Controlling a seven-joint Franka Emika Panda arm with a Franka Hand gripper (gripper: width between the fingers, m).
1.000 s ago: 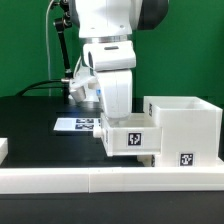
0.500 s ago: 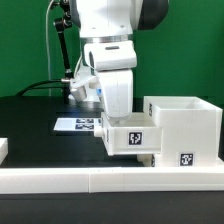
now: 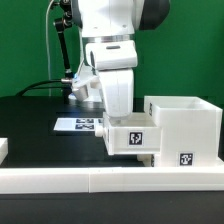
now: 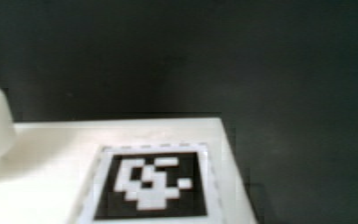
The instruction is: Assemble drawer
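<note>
A small white drawer box point(image 3: 130, 138) with a black tag on its front stands against the left side of the larger white open-topped drawer case point(image 3: 186, 124), partly pushed into it. My gripper point(image 3: 113, 118) comes straight down onto the small box's left rim. Its fingertips are hidden at the rim, so I cannot tell whether they grip the wall. In the wrist view a white panel with a black tag point(image 4: 151, 178) fills the near part, blurred, with dark table behind. No fingers show there.
The marker board point(image 3: 76, 124) lies flat on the black table behind the small box. A long white ledge point(image 3: 90, 181) runs along the front edge. A white piece point(image 3: 3, 150) sits at the exterior view's far left. Cables hang behind the arm.
</note>
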